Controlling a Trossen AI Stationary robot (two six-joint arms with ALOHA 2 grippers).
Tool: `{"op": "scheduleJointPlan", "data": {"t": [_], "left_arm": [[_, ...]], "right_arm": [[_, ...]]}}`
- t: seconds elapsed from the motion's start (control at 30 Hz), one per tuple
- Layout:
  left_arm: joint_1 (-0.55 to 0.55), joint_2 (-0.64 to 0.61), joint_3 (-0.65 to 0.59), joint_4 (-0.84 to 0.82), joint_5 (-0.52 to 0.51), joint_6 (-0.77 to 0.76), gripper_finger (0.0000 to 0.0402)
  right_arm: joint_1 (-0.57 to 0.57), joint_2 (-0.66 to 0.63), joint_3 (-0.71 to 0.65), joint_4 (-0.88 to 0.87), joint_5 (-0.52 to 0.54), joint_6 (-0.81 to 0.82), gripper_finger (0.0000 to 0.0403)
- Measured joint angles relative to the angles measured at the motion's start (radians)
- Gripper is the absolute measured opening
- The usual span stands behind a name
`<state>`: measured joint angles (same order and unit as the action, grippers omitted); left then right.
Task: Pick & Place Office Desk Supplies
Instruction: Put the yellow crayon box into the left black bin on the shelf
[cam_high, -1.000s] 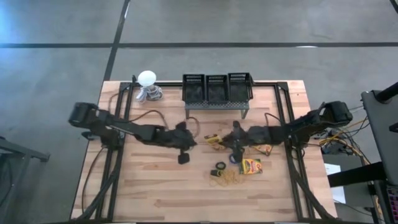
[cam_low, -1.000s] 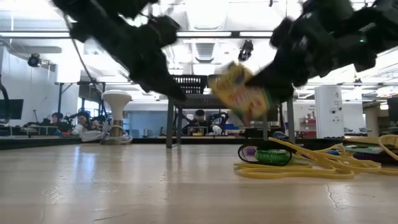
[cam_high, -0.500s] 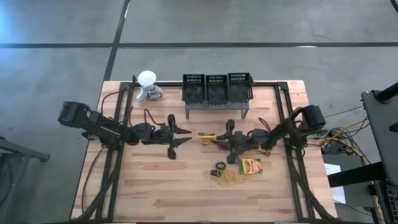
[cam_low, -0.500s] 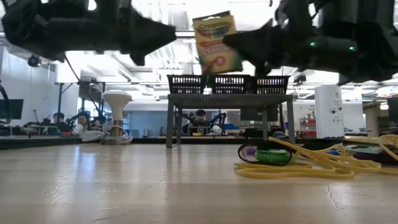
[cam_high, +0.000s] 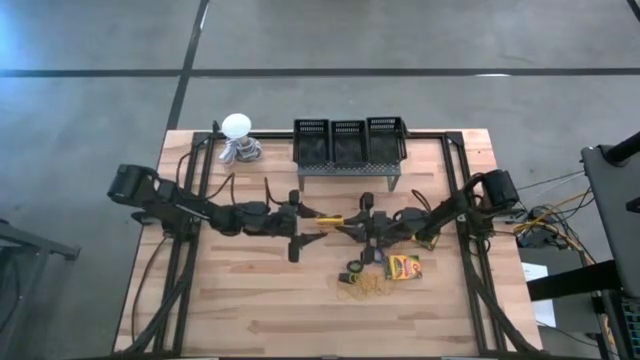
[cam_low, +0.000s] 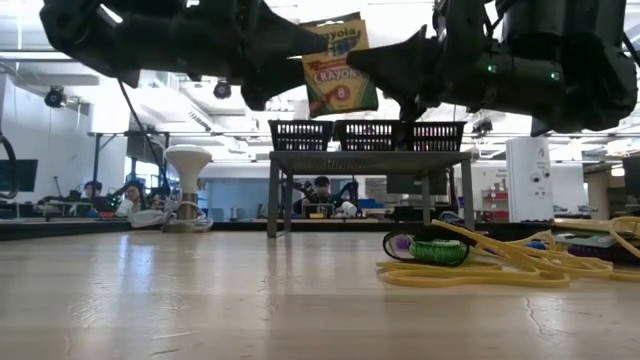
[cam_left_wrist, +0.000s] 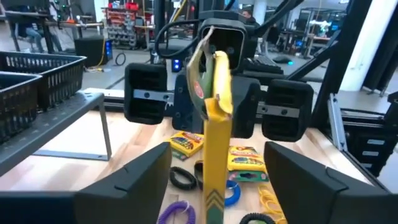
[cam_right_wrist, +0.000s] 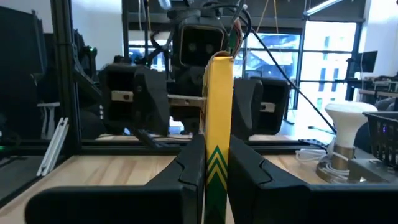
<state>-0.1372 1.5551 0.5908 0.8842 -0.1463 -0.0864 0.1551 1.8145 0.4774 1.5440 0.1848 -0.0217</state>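
Crayon box handover in mid-air

The right hand (cam_right_wrist: 216, 171) clenches a crayon box (cam_low: 338, 65) above mid-desk (cam_high: 250, 320), edge-on, long axis roughly upright between the arms. The left hand (cam_left_wrist: 214, 180) is released, fingers either side; it should close squarely before the right lets go
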Motion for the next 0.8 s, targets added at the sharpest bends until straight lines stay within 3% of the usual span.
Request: {"op": "scheduleJointPlan", "data": {"t": [0.57,0.67,0.8], "left_arm": [[-0.003,-0.005,0.007,-0.01,-0.003,0.0,0.0026],[-0.006,-0.029,0.009,-0.061,-0.003,0.0,0.0025],[-0.009,-0.124,0.086,-0.299,-0.019,0.001,0.0025]], "right_arm": [[0.0,0.0,-0.003,-0.037,-0.002,0.022,0.005],[0.0,-0.002,-0.003,-0.077,-0.002,0.022,0.006],[0.0,-0.037,-0.003,-0.207,-0.001,0.022,0.0082]]}}
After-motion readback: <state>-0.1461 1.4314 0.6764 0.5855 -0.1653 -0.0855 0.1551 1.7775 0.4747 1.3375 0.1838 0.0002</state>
